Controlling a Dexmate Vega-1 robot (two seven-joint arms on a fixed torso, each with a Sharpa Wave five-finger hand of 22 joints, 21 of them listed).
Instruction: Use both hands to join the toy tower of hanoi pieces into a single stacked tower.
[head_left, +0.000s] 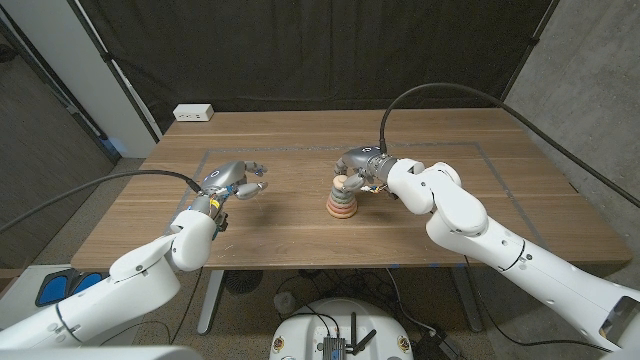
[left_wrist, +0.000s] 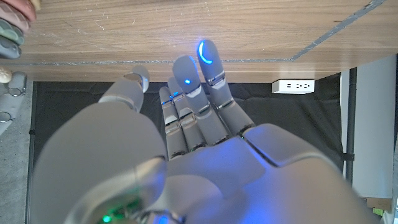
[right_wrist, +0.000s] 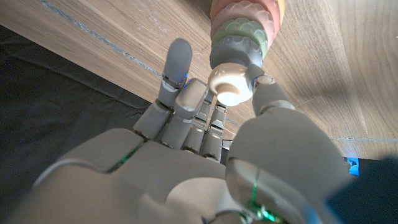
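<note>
Head view: the ring tower (head_left: 341, 200) stands upright on the wooden table (head_left: 300, 225), slightly right of the frame's centre. Its rings run from orange and pink at the base to greener and greyer ones above, with a pale knob (head_left: 341, 182) on top. The right hand (head_left: 362, 168) sits at the tower's top, its arm entering from the lower right corner. The left hand (head_left: 238, 180) is in the left-centre of the frame, well apart from the tower, fingers spread and holding nothing. A white power strip (head_left: 193, 113) lies at the table's far edge, upper left of the frame.

Right wrist view: this adds the contact detail. The knob (right_wrist: 229, 84) is a round cream cap, and the right hand (right_wrist: 205, 143) pinches it between thumb and a fingertip, while another finger stands free beside it. The stacked rings (right_wrist: 242, 25) extend toward the top of the frame, grey then green then pink.

Left wrist view: the left hand (left_wrist: 186, 143) is confirmed empty, fingers extended together with blue lights at the tips, thumb apart. The tower's rings (left_wrist: 15, 28) show at the upper left corner, and the power strip (left_wrist: 293, 86) at the right, just below the table (left_wrist: 186, 31) edge.
</note>
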